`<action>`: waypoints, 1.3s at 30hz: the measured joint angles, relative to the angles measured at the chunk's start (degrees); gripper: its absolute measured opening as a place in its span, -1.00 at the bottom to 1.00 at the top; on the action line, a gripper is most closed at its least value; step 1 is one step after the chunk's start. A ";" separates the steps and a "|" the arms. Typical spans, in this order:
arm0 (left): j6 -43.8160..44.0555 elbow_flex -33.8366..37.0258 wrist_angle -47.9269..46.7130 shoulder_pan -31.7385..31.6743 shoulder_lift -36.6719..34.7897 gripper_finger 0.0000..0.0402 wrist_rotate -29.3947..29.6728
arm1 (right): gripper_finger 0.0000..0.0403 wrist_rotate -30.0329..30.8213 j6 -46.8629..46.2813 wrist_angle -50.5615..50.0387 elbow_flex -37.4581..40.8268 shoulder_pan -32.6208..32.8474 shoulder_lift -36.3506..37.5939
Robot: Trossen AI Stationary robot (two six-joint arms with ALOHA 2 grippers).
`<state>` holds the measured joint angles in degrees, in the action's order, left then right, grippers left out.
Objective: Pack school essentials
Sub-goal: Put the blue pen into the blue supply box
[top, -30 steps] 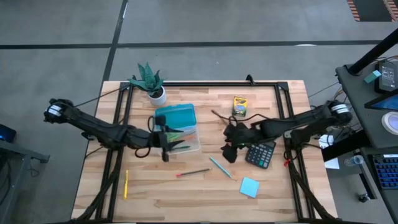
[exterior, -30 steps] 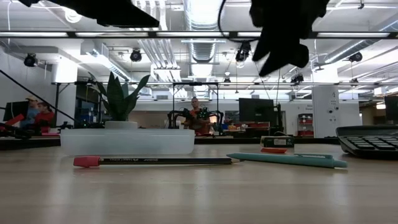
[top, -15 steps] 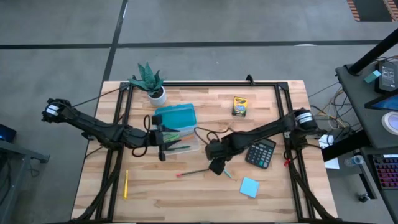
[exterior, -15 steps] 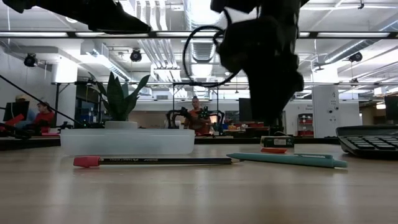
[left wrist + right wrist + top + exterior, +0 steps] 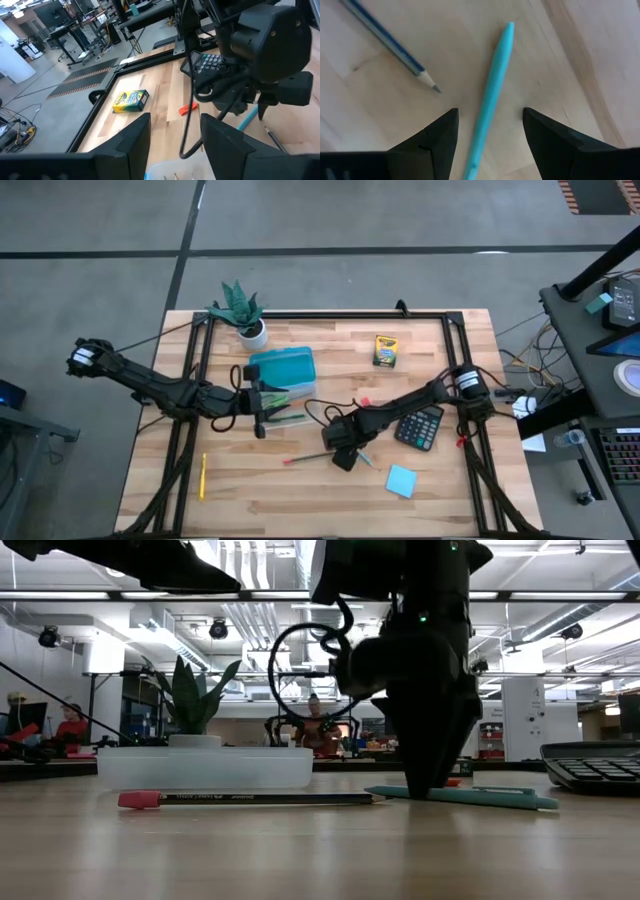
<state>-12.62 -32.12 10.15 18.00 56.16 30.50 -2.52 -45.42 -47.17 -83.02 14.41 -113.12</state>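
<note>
- The yellow pencil (image 5: 202, 476) lies alone on the wood, well apart from both grippers, not packed yet
- The left gripper (image 5: 268, 402) hovers over the clear box (image 5: 312, 416); in its wrist view the two fingers stand apart with nothing between them, so the jaws are open and empty
- Inside the clear box, just under these jaws, some thin coloured pens seem to lie already; the teal case (image 5: 283, 366) is just behind it. I judge that a part of the packing is done
- The dark pencil with red end (image 5: 310, 457) lies on the table just beside the right jaws, outside them
- The right gripper (image 5: 345, 457) is low over the table. In its wrist view the fingers are moderately apart and the light blue pen (image 5: 490, 95) lies straight in the gap between them, touching neither finger as far as I can see. I judge it is ready to close on this pen
- Farther from the right jaws: a small red piece (image 5: 364, 401), the crayon box (image 5: 385, 350), the blue sticky pad (image 5: 401, 480) and a calculator (image 5: 420, 426)
- So most items are left to pack, and the pen looks to be next
</note>
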 joint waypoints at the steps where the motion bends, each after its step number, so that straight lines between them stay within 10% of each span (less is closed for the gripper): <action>1: 0.00 0.00 -0.07 0.00 0.00 -0.23 0.00 | 0.04 0.28 0.01 -0.07 -0.06 0.20 -0.47; 19: 0.26 0.00 0.06 0.00 0.00 -0.23 -0.02 | -0.90 3.61 1.21 -0.38 0.04 0.75 -1.51; 29: 1.29 0.00 0.18 0.02 0.04 -0.23 -0.07 | -0.92 4.40 9.38 -1.02 0.55 0.04 3.21; 39: 2.03 0.09 4.40 0.02 0.40 -0.23 -0.57 | -0.93 17.88 23.07 9.32 8.24 -0.19 19.57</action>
<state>-10.59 -32.03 14.55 18.02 56.57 29.93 15.35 -22.35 -37.84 -74.79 14.22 -93.55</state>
